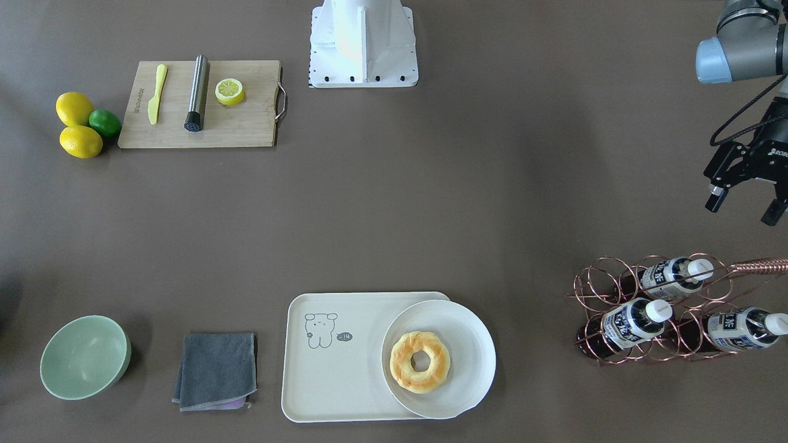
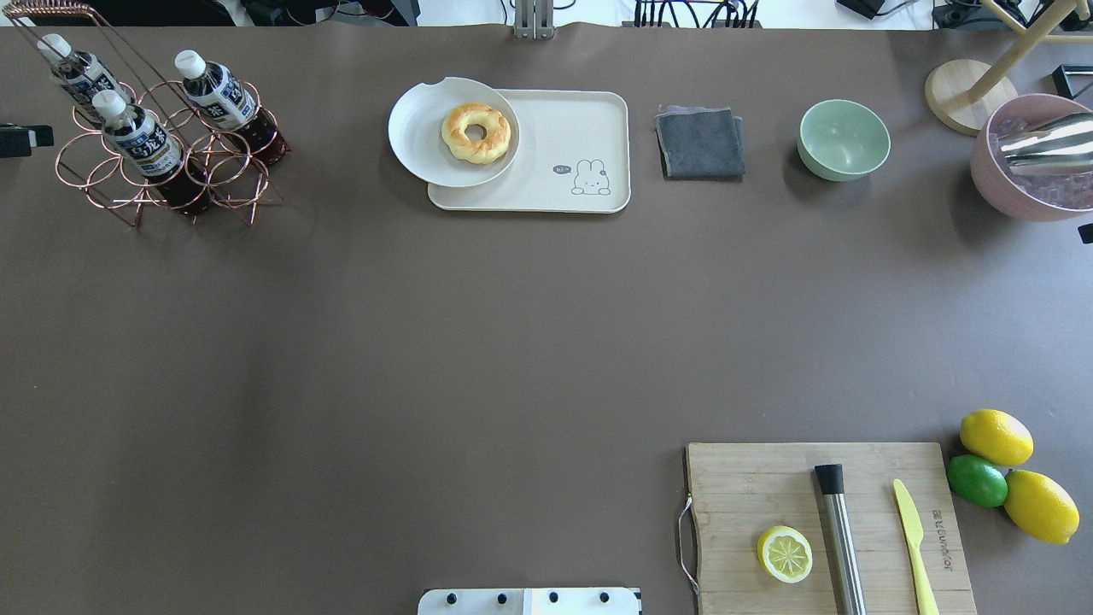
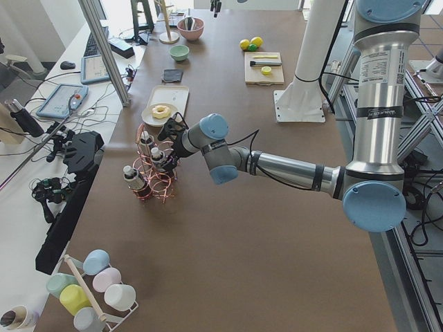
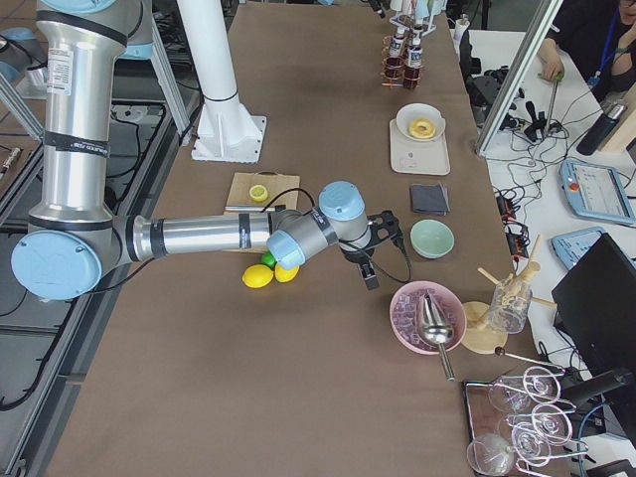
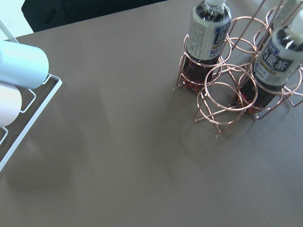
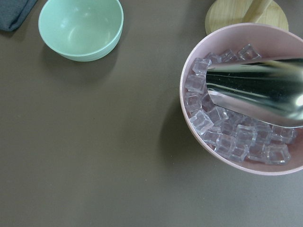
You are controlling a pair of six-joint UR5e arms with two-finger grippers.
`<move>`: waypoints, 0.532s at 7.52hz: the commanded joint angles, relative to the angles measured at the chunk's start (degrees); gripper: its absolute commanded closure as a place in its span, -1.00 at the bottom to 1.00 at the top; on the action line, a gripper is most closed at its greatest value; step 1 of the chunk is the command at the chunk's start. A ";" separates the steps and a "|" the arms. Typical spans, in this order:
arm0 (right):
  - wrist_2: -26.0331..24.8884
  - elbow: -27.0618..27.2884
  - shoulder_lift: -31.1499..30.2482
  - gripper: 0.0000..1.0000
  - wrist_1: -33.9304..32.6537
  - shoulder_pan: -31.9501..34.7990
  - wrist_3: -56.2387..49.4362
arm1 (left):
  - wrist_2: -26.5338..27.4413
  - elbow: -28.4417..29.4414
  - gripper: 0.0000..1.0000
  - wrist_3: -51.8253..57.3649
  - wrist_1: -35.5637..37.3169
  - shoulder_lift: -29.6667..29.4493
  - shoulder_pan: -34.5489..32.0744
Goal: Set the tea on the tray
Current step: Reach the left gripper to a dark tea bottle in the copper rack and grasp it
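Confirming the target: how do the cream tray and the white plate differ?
The tray is a rounded rectangle with a bear drawing; the plate is round, plain. The tray is larger; the plate lies over one end. The plate holds a doughnut; the tray's remainder is bare. Both are pale.

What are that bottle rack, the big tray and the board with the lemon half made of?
Bottle rack: thin metal wire, shiny copper-coloured finish. Tray: smooth matte cream, likely plastic or a bamboo-fibre blend; the look leaves it open. Cutting board: pale wood or bamboo, visible grain strips, metal handle.
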 commanded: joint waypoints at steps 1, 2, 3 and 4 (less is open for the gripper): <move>-0.03 -0.08 -0.08 -1.00 0.24 -0.30 -0.02 | 11.22 1.30 -0.55 -4.83 0.00 -4.10 7.82; -0.03 -0.08 -0.08 -1.00 0.33 -0.30 -0.11 | 11.88 3.74 -0.55 -4.66 -0.35 -6.21 8.20; -0.03 0.01 -0.08 -1.00 0.33 -0.30 -0.11 | 11.71 5.51 -0.55 -4.14 -0.53 -7.27 8.21; -0.03 0.01 -0.08 -1.00 0.67 -0.30 -0.02 | 11.62 6.05 -0.55 -2.83 -0.53 -7.46 8.21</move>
